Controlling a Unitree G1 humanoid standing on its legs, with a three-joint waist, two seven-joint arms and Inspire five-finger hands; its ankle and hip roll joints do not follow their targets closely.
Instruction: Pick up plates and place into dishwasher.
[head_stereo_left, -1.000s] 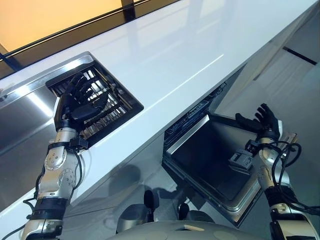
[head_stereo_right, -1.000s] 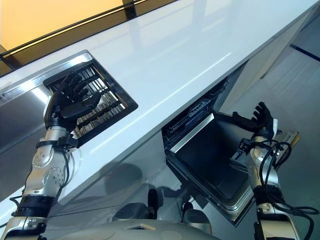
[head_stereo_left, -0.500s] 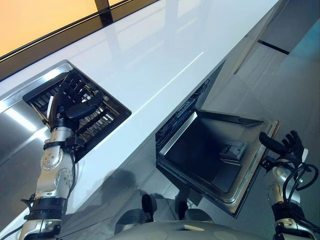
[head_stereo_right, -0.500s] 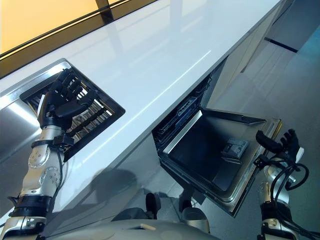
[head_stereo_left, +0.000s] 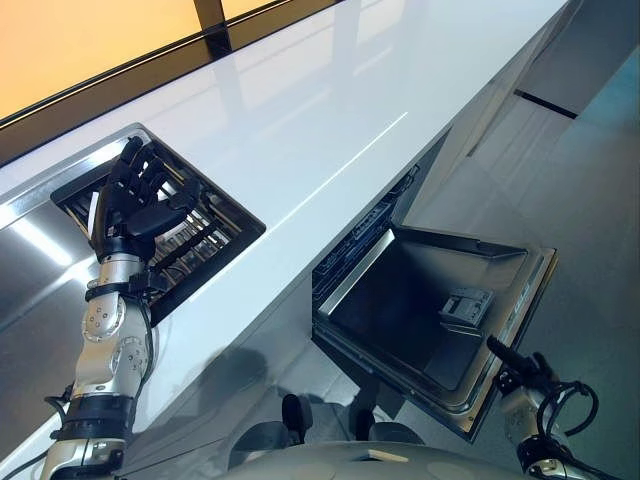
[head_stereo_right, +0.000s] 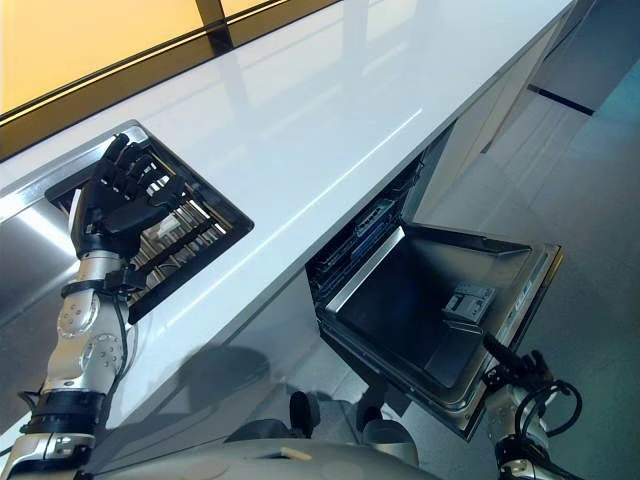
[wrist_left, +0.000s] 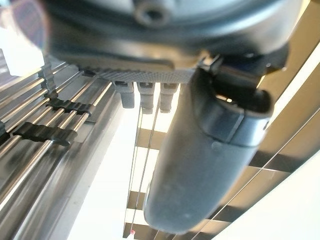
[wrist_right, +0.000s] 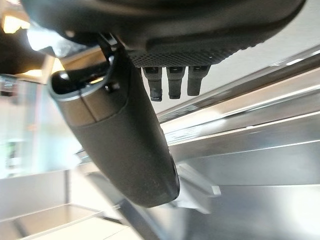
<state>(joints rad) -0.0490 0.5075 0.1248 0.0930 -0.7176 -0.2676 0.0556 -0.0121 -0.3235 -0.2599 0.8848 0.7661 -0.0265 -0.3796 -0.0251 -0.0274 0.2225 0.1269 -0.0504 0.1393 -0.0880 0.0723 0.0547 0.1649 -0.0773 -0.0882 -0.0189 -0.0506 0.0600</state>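
We see a long glossy white counter (head_stereo_left: 330, 110), a steel sink (head_stereo_left: 35, 250) at its left end, a black wire drying rack (head_stereo_left: 215, 225) set in the counter, grey floor tiles (head_stereo_left: 590, 150), an orange-lit window strip (head_stereo_left: 90, 40) behind.

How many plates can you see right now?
0. The dish rack by the left hand shows none, though some may hide between its bars; the dishwasher door holds none.
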